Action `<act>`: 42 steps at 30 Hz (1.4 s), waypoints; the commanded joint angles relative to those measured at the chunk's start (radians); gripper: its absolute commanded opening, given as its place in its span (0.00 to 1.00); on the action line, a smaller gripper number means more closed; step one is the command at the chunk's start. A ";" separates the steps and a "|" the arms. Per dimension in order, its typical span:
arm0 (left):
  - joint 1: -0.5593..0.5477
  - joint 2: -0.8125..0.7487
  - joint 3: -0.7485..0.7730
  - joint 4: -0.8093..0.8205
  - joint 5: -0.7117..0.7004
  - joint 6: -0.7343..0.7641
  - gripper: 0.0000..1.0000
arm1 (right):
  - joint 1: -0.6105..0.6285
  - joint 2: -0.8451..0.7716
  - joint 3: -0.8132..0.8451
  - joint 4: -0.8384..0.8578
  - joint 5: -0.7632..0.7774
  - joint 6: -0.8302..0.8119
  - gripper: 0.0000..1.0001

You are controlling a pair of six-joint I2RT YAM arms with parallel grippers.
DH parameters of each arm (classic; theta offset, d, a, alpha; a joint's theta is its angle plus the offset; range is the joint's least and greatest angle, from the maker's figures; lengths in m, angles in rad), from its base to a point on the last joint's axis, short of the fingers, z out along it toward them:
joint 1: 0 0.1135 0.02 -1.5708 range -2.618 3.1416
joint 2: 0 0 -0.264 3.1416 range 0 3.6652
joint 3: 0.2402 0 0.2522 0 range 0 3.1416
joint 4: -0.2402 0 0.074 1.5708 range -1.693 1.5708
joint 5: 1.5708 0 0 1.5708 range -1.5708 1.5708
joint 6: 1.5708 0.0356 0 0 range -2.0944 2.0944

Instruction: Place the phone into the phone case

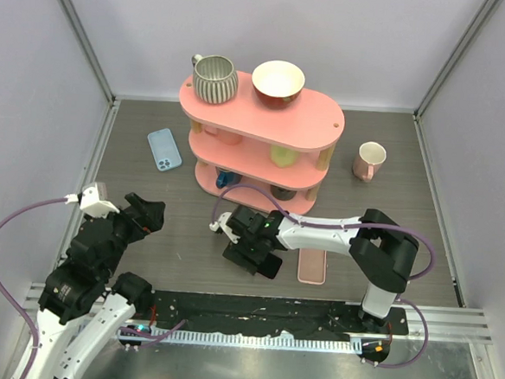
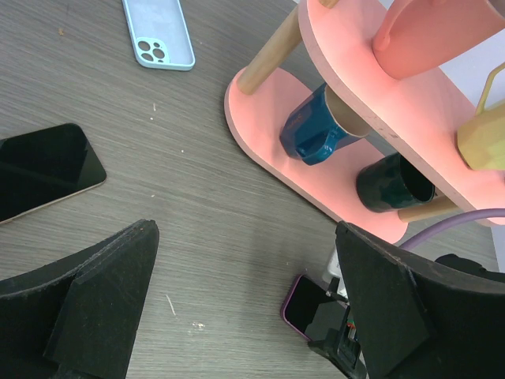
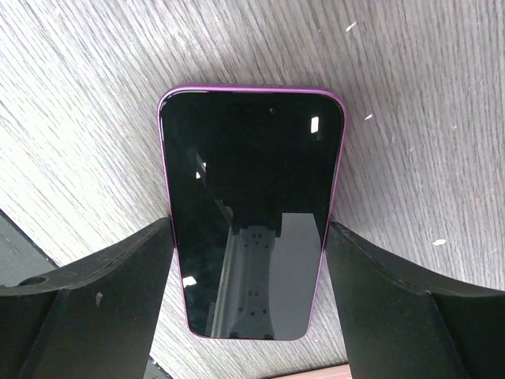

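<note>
A purple-edged phone point(image 3: 248, 197) lies screen up on the wooden table. My right gripper point(image 3: 248, 229) straddles it, its fingers point(image 3: 134, 268) against both long edges, closing on it. In the top view the right gripper point(image 1: 250, 244) and phone point(image 1: 269, 266) sit just left of an empty pink phone case point(image 1: 313, 265). The phone also shows in the left wrist view point(image 2: 304, 306). My left gripper point(image 1: 145, 212) is open and empty at the left, above bare table point(image 2: 246, 237).
A pink three-tier shelf point(image 1: 262, 112) holding mugs and a bowl stands behind. A light blue phone case point(image 1: 164, 149) lies to its left, also in the left wrist view point(image 2: 158, 31). A second dark phone point(image 2: 43, 170) lies nearby. A pink mug point(image 1: 370, 160) stands at right.
</note>
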State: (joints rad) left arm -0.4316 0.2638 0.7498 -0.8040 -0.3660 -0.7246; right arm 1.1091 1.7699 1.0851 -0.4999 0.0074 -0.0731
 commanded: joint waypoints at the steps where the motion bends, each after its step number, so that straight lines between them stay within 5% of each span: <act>1: 0.004 -0.005 0.016 0.034 -0.001 0.013 1.00 | -0.014 0.031 -0.007 -0.015 0.054 0.025 0.80; 11: 0.004 0.064 -0.029 0.123 0.150 0.037 1.00 | -0.028 -0.142 -0.111 0.015 0.008 0.323 0.57; 16: 0.004 0.138 -0.023 0.140 0.268 0.060 1.00 | -0.034 -0.277 -0.155 0.011 0.020 0.426 0.55; 29: 0.005 0.169 -0.027 0.147 0.259 0.063 1.00 | -0.080 -0.371 -0.131 -0.117 0.043 0.530 0.49; 42: 0.005 0.170 -0.033 0.158 0.268 0.059 1.00 | -0.322 -0.604 -0.240 -0.281 0.252 0.734 0.49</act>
State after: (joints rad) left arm -0.4316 0.4316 0.7208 -0.6937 -0.1158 -0.6724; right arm 0.8330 1.2144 0.8883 -0.7345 0.1604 0.5655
